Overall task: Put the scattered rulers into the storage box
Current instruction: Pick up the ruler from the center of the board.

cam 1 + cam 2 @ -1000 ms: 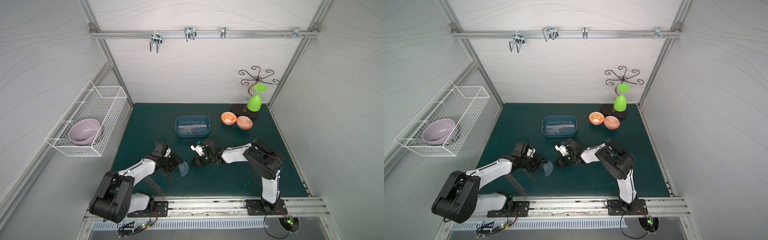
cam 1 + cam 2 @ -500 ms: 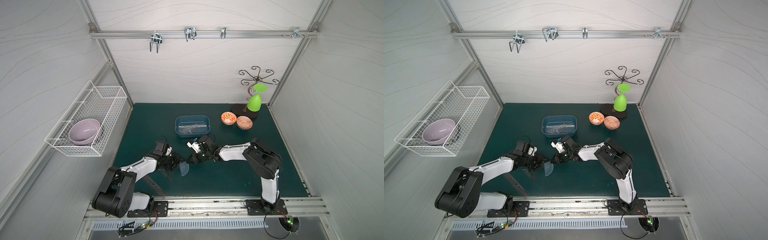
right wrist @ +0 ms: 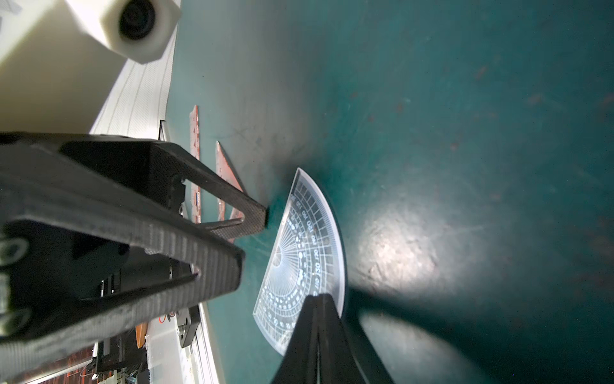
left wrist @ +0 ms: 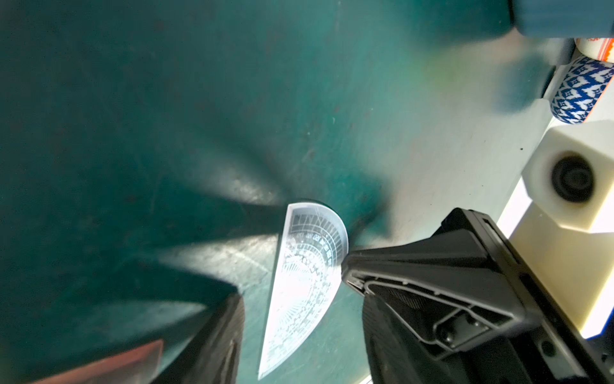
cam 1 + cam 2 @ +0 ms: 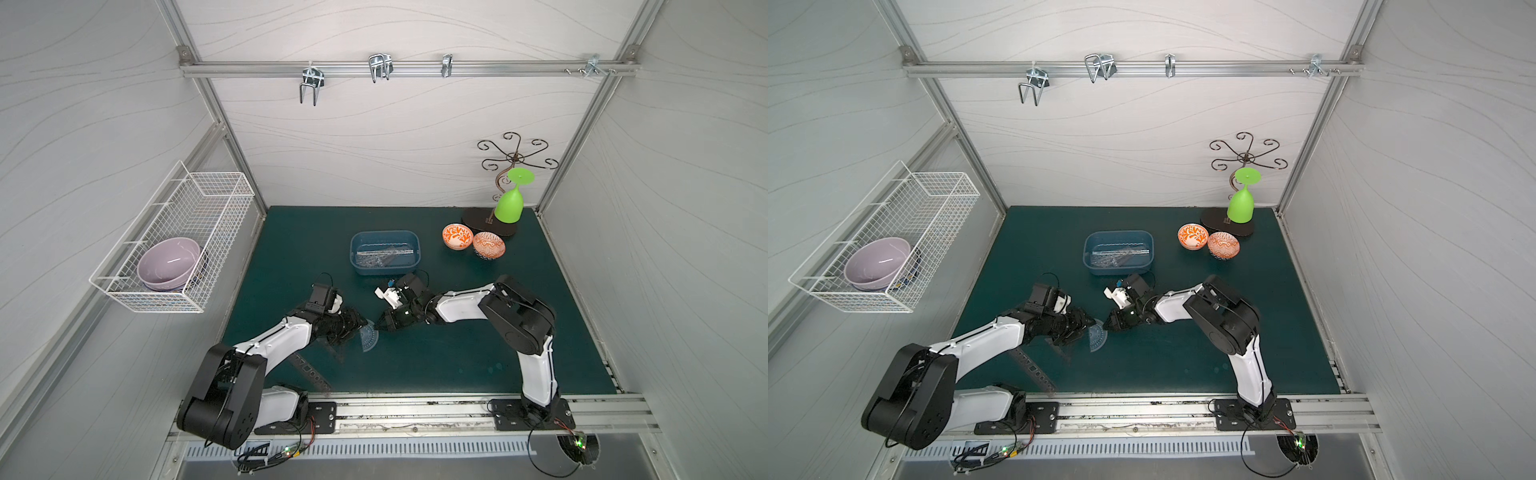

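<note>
Near the middle of the dark green mat (image 5: 457,345), a little toward its near edge, the bluish semicircular protractor (image 5: 368,338) sits between the tips of the two arms. It is well short of the storage box (image 5: 385,270), which stands farther back at the centre. The left gripper (image 3: 250,246) reaches in from the left with its jaws spread apart and the protractor between them in the left wrist view. The right gripper (image 4: 345,266) comes in from the right with its jaws pressed together into a single point, and that point meets the protractor's curved edge. In the right wrist view the tip overlaps the arc, but whether it presses on the plastic or only touches it cannot be told. Inside the storage box several clear rulers (image 5: 382,257) lie in a loose heap. On the mat to the near left of the protractor, partly under the left arm, are a triangular set square (image 3: 226,176) and a long dark stencil ruler (image 5: 311,375) with a row of cut-out squares, which runs toward the near rail. Two orange bowls (image 5: 457,236) sit to the right of the box, close together
</note>
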You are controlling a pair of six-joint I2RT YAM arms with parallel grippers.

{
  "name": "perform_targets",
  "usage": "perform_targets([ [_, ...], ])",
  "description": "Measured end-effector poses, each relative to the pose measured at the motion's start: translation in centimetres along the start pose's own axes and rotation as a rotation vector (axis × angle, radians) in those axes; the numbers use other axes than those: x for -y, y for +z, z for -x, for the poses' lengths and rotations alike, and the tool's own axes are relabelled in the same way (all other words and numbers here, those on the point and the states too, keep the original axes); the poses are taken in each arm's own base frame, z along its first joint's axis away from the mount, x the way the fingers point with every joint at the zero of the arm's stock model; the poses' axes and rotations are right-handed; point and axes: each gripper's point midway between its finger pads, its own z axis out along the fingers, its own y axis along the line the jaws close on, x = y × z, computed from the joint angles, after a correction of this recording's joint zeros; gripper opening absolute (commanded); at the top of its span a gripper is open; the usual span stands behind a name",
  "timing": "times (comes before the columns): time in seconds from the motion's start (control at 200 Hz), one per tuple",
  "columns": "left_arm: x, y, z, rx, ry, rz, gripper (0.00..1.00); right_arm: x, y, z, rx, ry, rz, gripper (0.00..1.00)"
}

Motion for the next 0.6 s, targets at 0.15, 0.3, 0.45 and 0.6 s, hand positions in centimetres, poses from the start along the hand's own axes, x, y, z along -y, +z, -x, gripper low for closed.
perform_targets([
  [0.15,0.00,0.09,-0.01,0.001,-0.002,-0.008,0.61,0.09,0.00,-0.06,0.007,-0.009,0.003,0.09],
  [0.3,0.37,0.34,-0.09,0.000,0.008,-0.019,0.60,0.17,-0.01,-0.13,0.010,-0.012,0.004,0.09],
  [0.45,0.63,0.69,-0.07,-0.003,0.012,-0.028,0.58,0.18,-0.01,-0.14,0.013,-0.016,0.006,0.09],
  [0.6,0.95,0.92,-0.03,-0.007,0.015,-0.043,0.57,0.21,0.00,-0.17,0.013,-0.018,0.006,0.09],
])
